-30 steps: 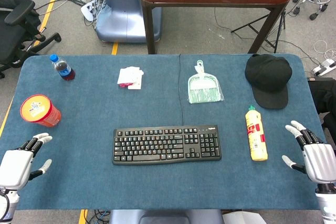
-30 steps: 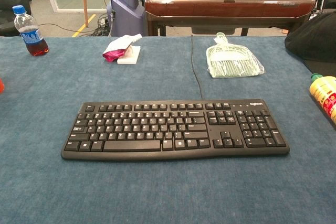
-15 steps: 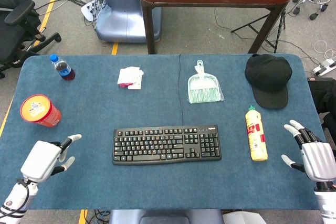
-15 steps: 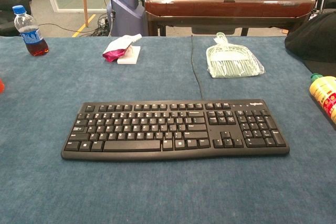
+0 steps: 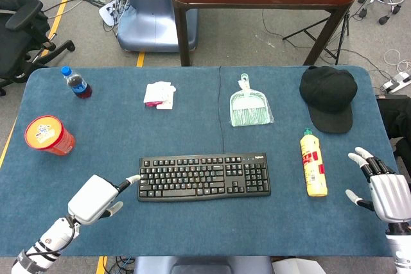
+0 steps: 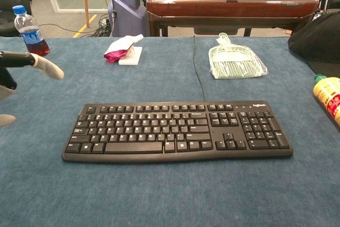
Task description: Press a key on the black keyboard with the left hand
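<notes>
While the black keyboard (image 5: 203, 176) lies flat in the middle of the blue tabletop (image 5: 192, 229), the left robot hand (image 5: 96, 198) is near the front edge, just left of the keyboard. One finger (image 5: 131, 179) points out toward the keyboard's left end and is well above it, not touching. This robot hand holds nothing, with fingers apart. The right robot hand (image 5: 383, 187) is at the right edge, fingers spread wide, also holding nothing. A yellow bottle (image 5: 313, 163) lies between it and the keyboard. Further left stands a red canister (image 5: 47, 135). Farther back are a small dustpan (image 5: 250, 103), a black cap (image 5: 329, 96), a white-and-pink packet (image 5: 158, 94) and a cola bottle (image 5: 76, 82).
</notes>
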